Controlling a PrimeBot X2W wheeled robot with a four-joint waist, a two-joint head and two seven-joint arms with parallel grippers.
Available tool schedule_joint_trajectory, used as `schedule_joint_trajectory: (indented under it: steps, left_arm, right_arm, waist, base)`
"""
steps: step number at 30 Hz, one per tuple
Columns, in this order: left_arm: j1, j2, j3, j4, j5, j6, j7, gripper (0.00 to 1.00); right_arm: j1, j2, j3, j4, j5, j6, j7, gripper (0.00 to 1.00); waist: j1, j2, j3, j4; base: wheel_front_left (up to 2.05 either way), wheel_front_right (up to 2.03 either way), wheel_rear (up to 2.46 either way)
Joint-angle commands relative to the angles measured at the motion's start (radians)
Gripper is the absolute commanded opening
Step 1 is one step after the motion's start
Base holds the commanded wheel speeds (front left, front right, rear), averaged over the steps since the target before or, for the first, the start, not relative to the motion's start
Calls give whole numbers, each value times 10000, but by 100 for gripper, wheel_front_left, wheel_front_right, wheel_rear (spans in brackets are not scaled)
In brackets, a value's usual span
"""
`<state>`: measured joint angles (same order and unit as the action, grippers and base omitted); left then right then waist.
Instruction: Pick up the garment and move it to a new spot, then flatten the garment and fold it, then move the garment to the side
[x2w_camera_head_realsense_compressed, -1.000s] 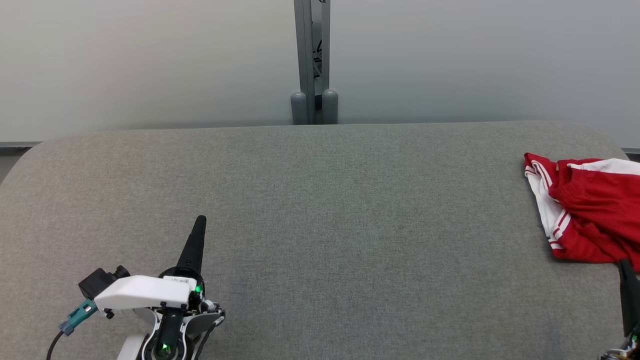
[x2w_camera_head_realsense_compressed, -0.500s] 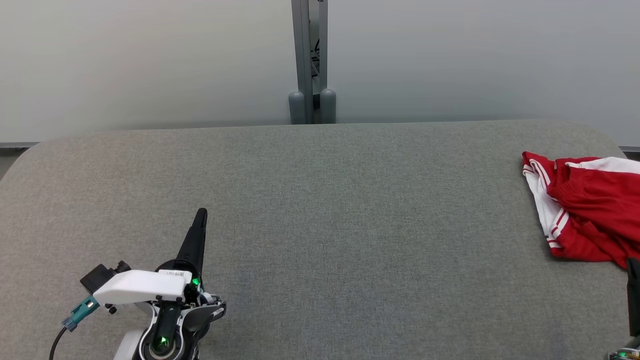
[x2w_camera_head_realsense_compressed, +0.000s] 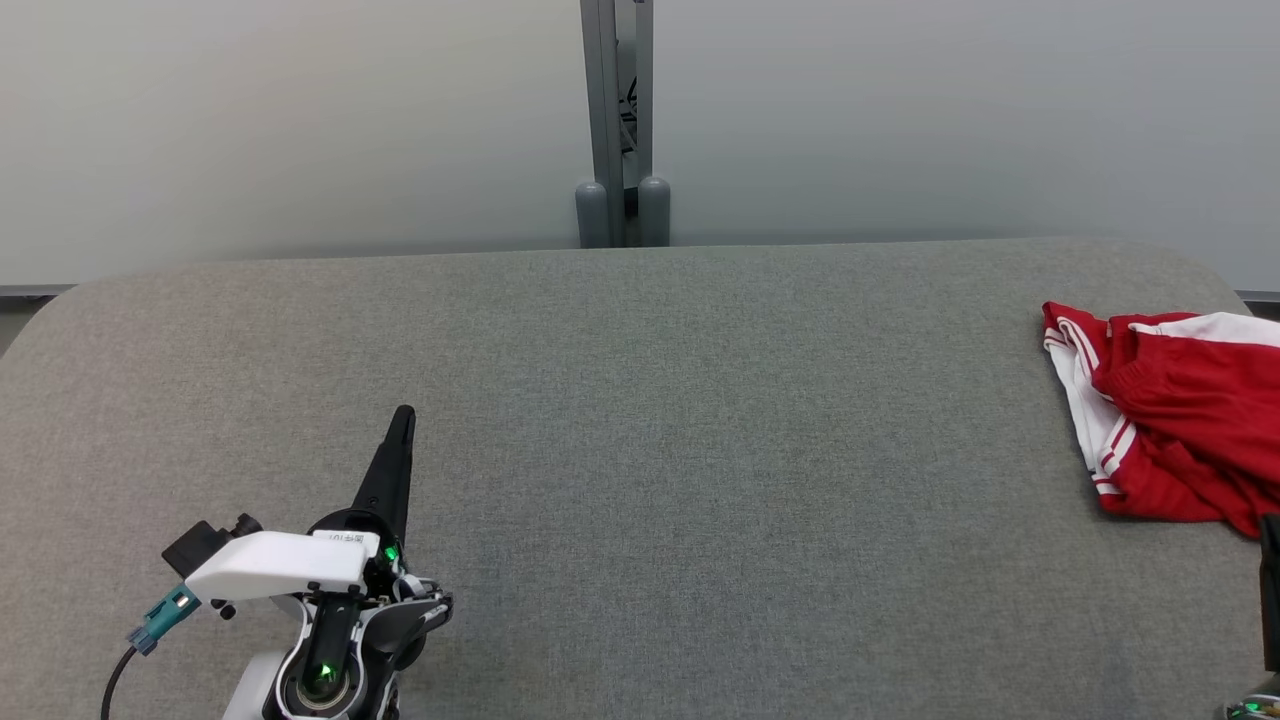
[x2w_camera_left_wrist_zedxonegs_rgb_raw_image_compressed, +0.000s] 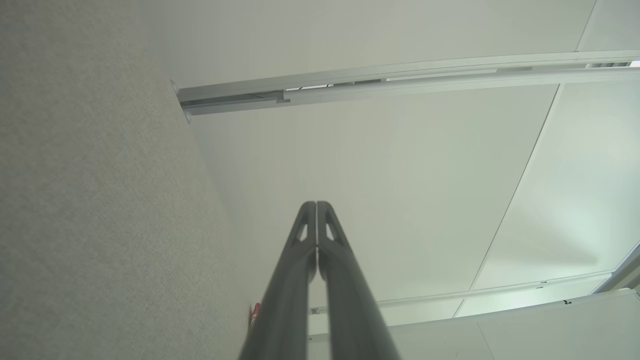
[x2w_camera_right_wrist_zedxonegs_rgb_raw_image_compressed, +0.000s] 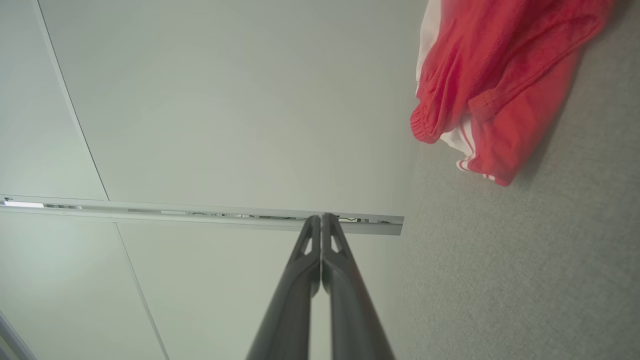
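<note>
**A:** How is the left tool (x2w_camera_left_wrist_zedxonegs_rgb_raw_image_compressed: 316, 205) set?

**B:** Its two dark fingers are pressed flat together with nothing between them. It sits over the near part of the worktop (x2w_camera_head_realsense_compressed: 640, 450), left of the grey post (x2w_camera_head_realsense_compressed: 613, 120), with its tips aimed at the far edge.

**A:** And the right tool (x2w_camera_right_wrist_zedxonegs_rgb_raw_image_compressed: 321, 216)?

**B:** It is pinched closed as well, and empty. It is far to the right of the post, on the near side. In the head view a strip of one finger shows at the frame's right edge.

**A:** Where is the garment (x2w_camera_head_realsense_compressed: 1180, 420)?

**B:** It lies crumpled on the worktop, well to the right of the post, by the rounded right end. It is red cloth with white stripes and a white band. In the right wrist view it lies beyond the tips and apart from them. From the head view I cannot tell whether the finger meets the hem.

**A:** What is around that?

**B:** The worktop is covered in grey fabric. Behind it, pale wall (x2w_camera_head_realsense_compressed: 300, 120) panels stand on either side of the post.
</note>
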<state>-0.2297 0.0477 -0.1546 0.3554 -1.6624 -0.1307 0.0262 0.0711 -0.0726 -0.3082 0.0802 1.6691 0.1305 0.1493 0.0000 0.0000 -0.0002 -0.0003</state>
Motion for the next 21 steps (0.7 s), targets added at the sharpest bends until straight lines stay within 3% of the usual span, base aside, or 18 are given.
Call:
schedule_joint_trajectory:
  steps: [1,21]
  left_arm:
    - [-73,48,0,-6,16,-27,12,0]
    - [-71,48,1,-12,17,-27,12,0]
  right_arm:
    - [82,-91,17,-37,53,4,-24,0]
    - [118,-164,94,-49,105,4,-92,0]
  waist:
    - [0,0,0,1]
    - [0,0,0,1]
  base:
    - [0,0,0]
    - [0,0,0]
